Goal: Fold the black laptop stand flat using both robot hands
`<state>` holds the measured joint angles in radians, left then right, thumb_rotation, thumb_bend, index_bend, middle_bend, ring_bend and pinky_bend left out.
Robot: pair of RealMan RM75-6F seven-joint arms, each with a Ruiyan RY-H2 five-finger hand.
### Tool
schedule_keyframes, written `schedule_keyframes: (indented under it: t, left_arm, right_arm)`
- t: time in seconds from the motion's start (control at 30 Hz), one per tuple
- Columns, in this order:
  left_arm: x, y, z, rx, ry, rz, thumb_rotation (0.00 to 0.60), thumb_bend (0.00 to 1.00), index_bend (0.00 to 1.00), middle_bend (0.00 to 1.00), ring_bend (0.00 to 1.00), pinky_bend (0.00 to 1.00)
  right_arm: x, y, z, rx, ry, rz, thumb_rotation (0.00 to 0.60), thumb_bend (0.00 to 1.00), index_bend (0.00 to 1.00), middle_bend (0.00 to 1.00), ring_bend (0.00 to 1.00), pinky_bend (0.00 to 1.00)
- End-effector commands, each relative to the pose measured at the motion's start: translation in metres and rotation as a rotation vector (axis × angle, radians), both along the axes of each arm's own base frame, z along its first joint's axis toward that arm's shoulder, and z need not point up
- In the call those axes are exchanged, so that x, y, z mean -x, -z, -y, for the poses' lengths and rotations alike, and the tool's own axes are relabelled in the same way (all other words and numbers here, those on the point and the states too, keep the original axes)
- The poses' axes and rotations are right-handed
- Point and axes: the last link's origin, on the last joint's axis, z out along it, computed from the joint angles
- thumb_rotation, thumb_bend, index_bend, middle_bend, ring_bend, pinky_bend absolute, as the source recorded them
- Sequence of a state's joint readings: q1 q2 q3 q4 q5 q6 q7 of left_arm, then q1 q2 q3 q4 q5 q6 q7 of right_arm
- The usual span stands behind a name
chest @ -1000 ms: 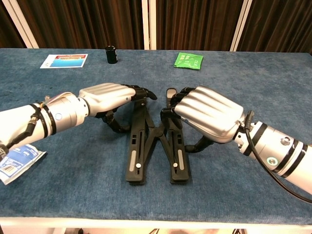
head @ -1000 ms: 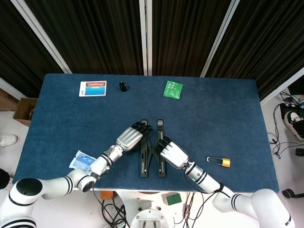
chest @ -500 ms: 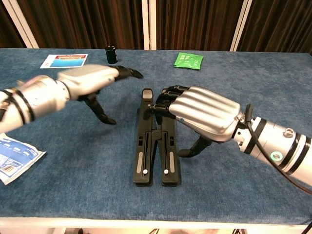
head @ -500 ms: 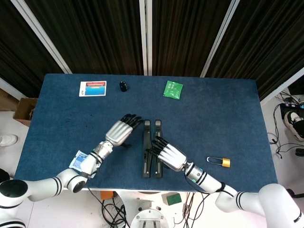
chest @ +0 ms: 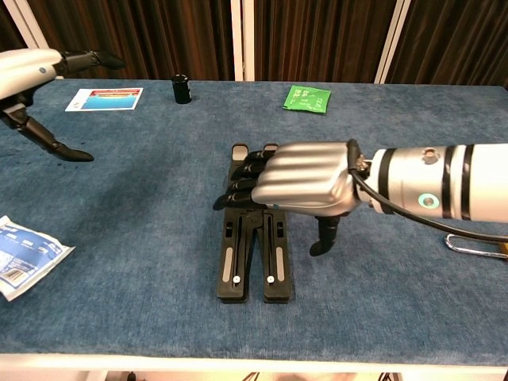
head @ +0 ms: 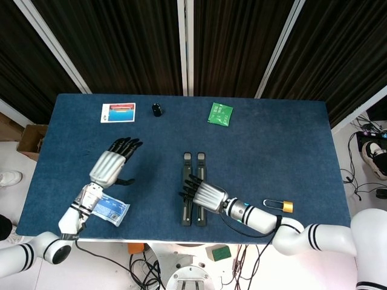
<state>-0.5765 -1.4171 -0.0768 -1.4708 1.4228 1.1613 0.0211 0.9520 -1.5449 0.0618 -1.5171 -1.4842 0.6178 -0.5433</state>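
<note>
Chest view is giving us the best seat: the right hand [chest: 305, 178] is lying palm-down across the black laptop stand [chest: 252, 262], fingers [chest: 242, 184] stretched flat and slightly spread, thumb pointing down at the cloth beside the right bar. It is pressing on the stand, or hovering just over it, and nothing is being clamped. From the head view the same hand [head: 202, 193] is covering the middle of the stand [head: 195, 166], whose two bars are lying side by side, close together, near the front-centre of the blue table [head: 272, 139].

Over on the other side, the left hand [head: 112, 166] is hanging well apart from the stand, fingers splayed and holding nothing, with a small blue-and-white packet [head: 110, 209] lying just beside its wrist.

To my eye the stand is looking folded, or very nearly so. It reads as stiff metal or hard plastic, light enough to skate on the cloth if pushed sideways. The outer sides of the bars are the spots to press, sideways, towards each other.

Further out, a padlock [head: 279, 205] is sitting to the right, and a green sachet [head: 220, 113], a small black cylinder [head: 156, 109] and a printed card [head: 118, 112] are lining the far edge.
</note>
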Motion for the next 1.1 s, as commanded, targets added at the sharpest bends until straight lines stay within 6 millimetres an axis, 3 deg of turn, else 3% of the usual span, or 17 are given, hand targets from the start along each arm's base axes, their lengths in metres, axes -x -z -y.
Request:
schedule_keyframes:
  t: [0.03,0.2,0.3,0.47,0.6,0.63,0.7,0.73,0.8,0.83,0.93,1.1]
  left_arm:
    - [0.002,-0.004,0.002,-0.008,-0.002,0.01,0.6,0.1,0.07,0.07,0.01,0.09]
    - [0.006,-0.008,0.006,-0.018,-0.006,0.016,0.6,0.1,0.07,0.07,0.01,0.09]
    - [0.008,-0.01,0.008,-0.027,-0.01,0.028,0.6,0.1,0.07,0.07,0.01,0.09]
    - [0.016,-0.013,0.014,-0.038,-0.014,0.033,0.6,0.1,0.07,0.07,0.01,0.09]
    - [0.019,-0.018,0.018,-0.049,-0.01,0.038,0.6,0.1,0.07,0.07,0.01,0.09]
    - [0.019,-0.019,0.019,-0.053,-0.009,0.039,0.6,0.1,0.07,0.07,0.01,0.09]
    - [0.021,-0.023,0.02,-0.062,-0.012,0.041,0.6,0.1,0.07,0.07,0.01,0.09]
    - [0.023,-0.027,0.021,-0.068,-0.018,0.043,0.6,0.1,0.07,0.07,0.01,0.09]
    - [0.03,-0.036,0.023,-0.086,-0.039,0.046,0.6,0.1,0.07,0.07,0.01,0.09]
    - [0.035,-0.042,0.024,-0.095,-0.051,0.039,0.6,0.1,0.07,0.07,0.01,0.09]
    - [0.05,-0.057,0.028,-0.123,-0.074,-0.004,0.6,0.1,0.07,0.07,0.01,0.09]
    - [0.084,-0.087,0.045,-0.18,-0.129,-0.102,0.6,0.1,0.07,0.07,0.01,0.09]
  right_arm:
    - [-0.007,0.007,0.005,0.003,-0.017,-0.01,0.6,0.03,0.0,0.12,0.0,0.01]
    - [-0.014,0.021,0.01,-0.002,-0.035,-0.017,0.6,0.15,0.06,0.16,0.0,0.01]
    - [-0.017,0.029,0.013,0.001,-0.034,-0.005,0.6,0.21,0.19,0.23,0.01,0.02]
    - [-0.018,0.034,0.024,0.036,-0.043,0.037,0.6,0.37,0.51,0.44,0.2,0.15]
    - [-0.017,0.037,0.034,0.056,-0.031,0.051,0.6,0.39,0.59,0.5,0.25,0.19]
    - [-0.016,0.038,0.037,0.059,-0.02,0.051,0.6,0.38,0.56,0.48,0.24,0.19]
    - [-0.01,0.037,0.041,0.073,0.006,0.037,0.6,0.36,0.41,0.4,0.16,0.13]
    - [-0.006,0.035,0.043,0.084,0.025,0.029,0.6,0.33,0.25,0.3,0.09,0.08]
    - [0.003,0.027,0.04,0.102,0.093,0.053,0.6,0.25,0.03,0.09,0.0,0.01]
    - [0.009,0.019,0.039,0.12,0.132,0.085,0.6,0.22,0.0,0.03,0.0,0.0]
    - [0.024,-0.012,0.036,0.188,0.219,0.184,0.6,0.2,0.0,0.0,0.0,0.0]
    - [0.075,-0.095,0.013,0.344,0.414,0.388,0.6,0.2,0.0,0.0,0.0,0.0]
